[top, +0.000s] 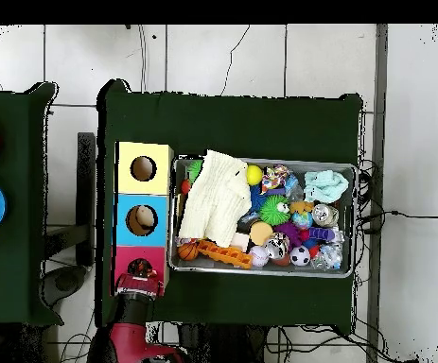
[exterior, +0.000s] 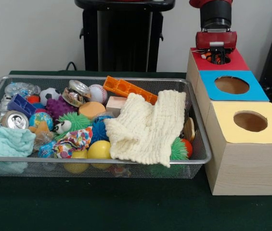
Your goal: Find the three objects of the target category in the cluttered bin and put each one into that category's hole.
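Note:
My gripper [exterior: 216, 58] hangs at a slant over the round hole [exterior: 218, 59] of the red-panelled box [exterior: 237, 62], at the far end of the row of boxes. It is shut on a small orange and black tiger toy [exterior: 208, 56], which sits right at the hole's mouth. In the overhead view the gripper [top: 139, 276] covers most of the red box [top: 152, 257]. The wire mesh bin [exterior: 97, 159] stands to the left of the boxes, full of clutter. A small black and white toy with eyes [exterior: 62, 126] lies among the balls. Other animal toys are not clear to see.
A blue-panelled box [exterior: 256, 89] and a yellow-panelled box [exterior: 270, 125] stand in line in front of the red one. A cream knitted cloth [exterior: 148, 127] covers the bin's right half. Spiky balls, a can [exterior: 14, 120], an orange block [exterior: 128, 89] and a mint cloth [exterior: 6, 142] fill the rest.

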You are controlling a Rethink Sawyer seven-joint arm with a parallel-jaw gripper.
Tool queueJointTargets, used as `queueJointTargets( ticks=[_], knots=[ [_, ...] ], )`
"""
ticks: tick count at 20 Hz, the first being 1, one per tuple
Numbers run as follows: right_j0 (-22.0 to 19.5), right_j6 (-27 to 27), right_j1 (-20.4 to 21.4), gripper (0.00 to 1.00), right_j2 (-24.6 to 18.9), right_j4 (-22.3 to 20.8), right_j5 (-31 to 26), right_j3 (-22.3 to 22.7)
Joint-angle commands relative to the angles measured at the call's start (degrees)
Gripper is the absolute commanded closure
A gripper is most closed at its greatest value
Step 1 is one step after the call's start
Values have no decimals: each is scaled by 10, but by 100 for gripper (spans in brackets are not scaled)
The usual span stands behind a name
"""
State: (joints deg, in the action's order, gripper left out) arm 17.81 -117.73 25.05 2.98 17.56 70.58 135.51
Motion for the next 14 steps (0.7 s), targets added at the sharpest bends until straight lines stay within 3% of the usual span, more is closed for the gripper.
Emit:
queueJointTargets(
  ticks=[1, 14],
  knots=[
    [-69, -84, -64, 100, -85, 35, -256, -52],
    [-73, -87, -42, 100, -84, 27, -272, -41]
  ],
)
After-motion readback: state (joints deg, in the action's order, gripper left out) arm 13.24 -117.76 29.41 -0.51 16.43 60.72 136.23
